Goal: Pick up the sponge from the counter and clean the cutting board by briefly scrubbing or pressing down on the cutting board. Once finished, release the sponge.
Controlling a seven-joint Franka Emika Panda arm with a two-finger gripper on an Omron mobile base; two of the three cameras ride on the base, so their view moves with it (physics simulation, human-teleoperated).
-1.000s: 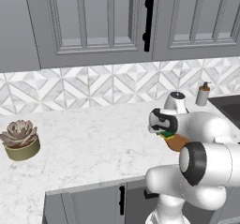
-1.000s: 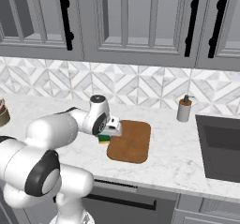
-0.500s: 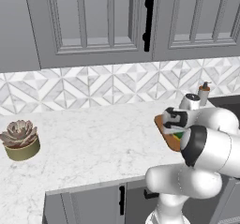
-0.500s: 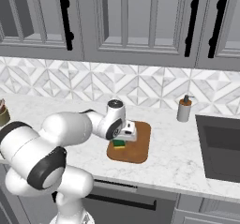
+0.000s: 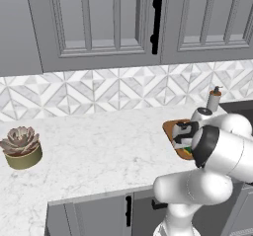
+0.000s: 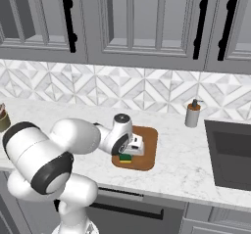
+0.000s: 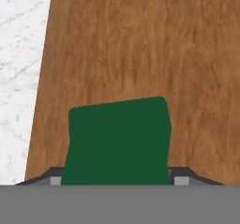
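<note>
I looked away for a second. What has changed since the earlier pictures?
The hand carried the sponge from the cutting board's left edge rightward onto it, keeping its grip. The cutting board, the soap bottle and the potted succulent stayed put.

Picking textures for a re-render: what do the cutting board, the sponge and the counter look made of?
Cutting board: wood, reddish-brown with lengthwise grain, matte. Sponge: dark green, flat-looking top, likely scouring pad; a yellow, probably foam, layer shows beneath in the right base view. Counter: white marble-like stone with faint grey veins.

Soap bottle [image 6: 192, 114] beside cutting board [image 6: 147, 150]
</note>
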